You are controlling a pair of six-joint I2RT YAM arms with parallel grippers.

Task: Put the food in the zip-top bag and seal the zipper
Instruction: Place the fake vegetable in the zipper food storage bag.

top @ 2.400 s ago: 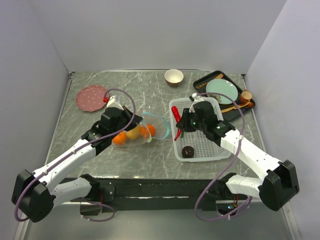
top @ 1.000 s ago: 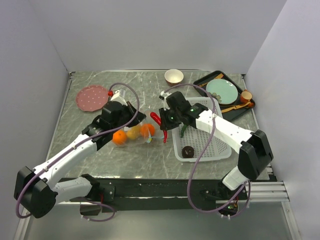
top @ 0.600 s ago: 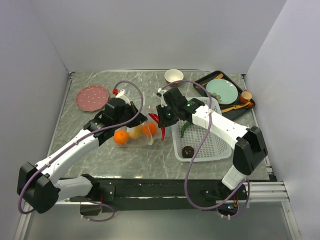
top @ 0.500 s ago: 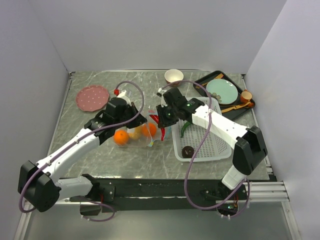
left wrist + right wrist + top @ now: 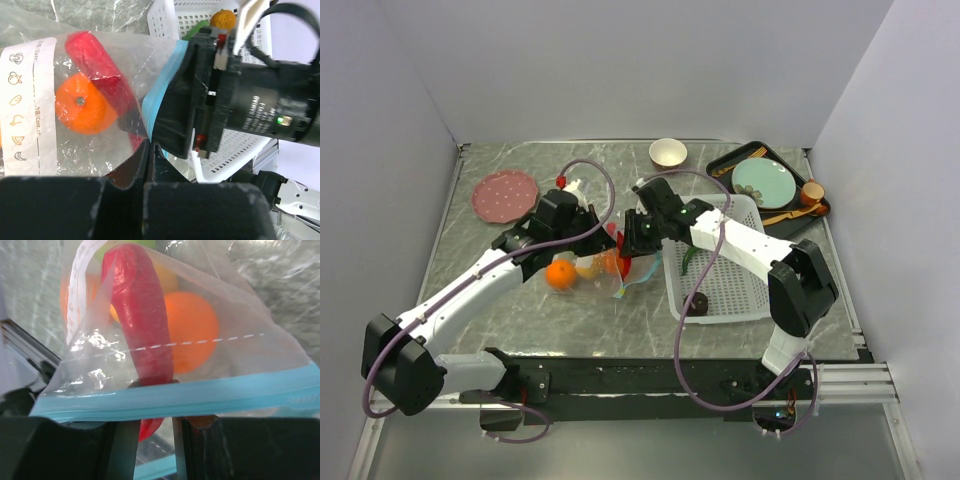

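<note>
Top view: left gripper (image 5: 602, 238) clamps the zip-top bag (image 5: 582, 274) at the middle of the table (image 5: 640, 325); right gripper (image 5: 634, 250) meets its mouth. Left wrist: red chili (image 5: 87, 52) inside. Right wrist: chili runs lengthwise away from narrowly parted jaws, hold uncertain.

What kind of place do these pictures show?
Probably a robot test cell, not a kitchen: plain walls enclose a marble-look table, two robot arms are bolted at its edge, and the food looks toy.
</note>
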